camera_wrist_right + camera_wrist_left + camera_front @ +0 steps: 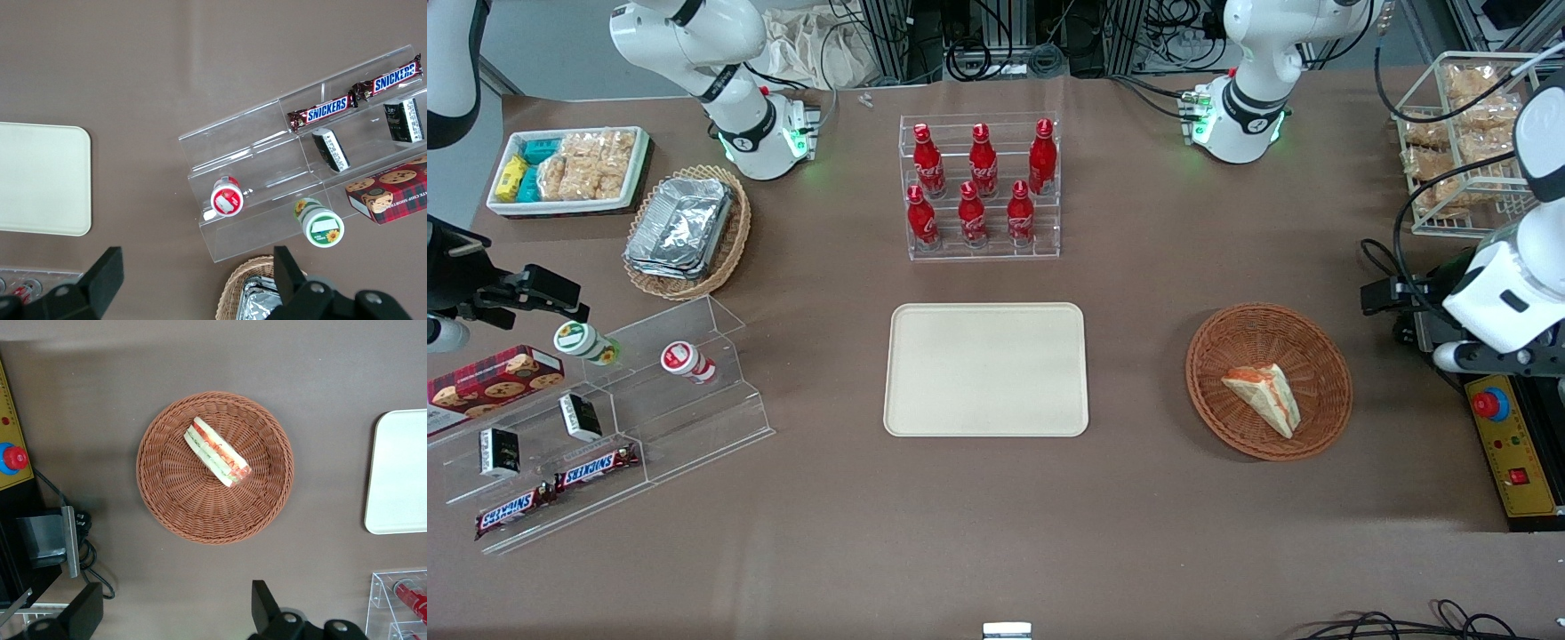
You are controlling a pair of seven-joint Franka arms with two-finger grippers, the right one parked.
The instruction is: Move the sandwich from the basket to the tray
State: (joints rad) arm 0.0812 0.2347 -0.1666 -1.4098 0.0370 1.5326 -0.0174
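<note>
Front view: counter (1138,533), brown, bearing all items; basket (1325,356), round reddish-brown wicker, toward the working arm's end; sandwich (1264,398), one triangular wedge with orange filling edge, lying in the basket, on the part of its floor nearer the camera; tray (986,369), cream, rectangular, at mid-counter, well apart from the basket, nothing on it; acrylic bottle rack (1049,251) with six red bottles (970,213), farther from the camera than the tray; pale oval basket of foil trays (679,227) and white bin of snack packs (569,165) toward the parked arm's end; stepped acrylic display (720,418) with Snickers bars (596,468) nearer the camera at that same end; white wire rack (1467,187) of bagged snacks at the working arm's end

Left wrist view: end effector (177,613), held above the bare counter just beside the basket (160,507) and clear of it; fingers (263,603) spread wide apart, gripping nothing; sandwich (217,451) near the basket's centre, green and red layers showing along its edge; tray (400,473) partly in frame, apart from the basket; red button (15,458) on a yellow panel

Right wrist view: tray (43,180) corner; stepped acrylic display (267,143) with Snickers bars (321,110), two round-lidded cups (227,197) and a cookie box (390,193)
</note>
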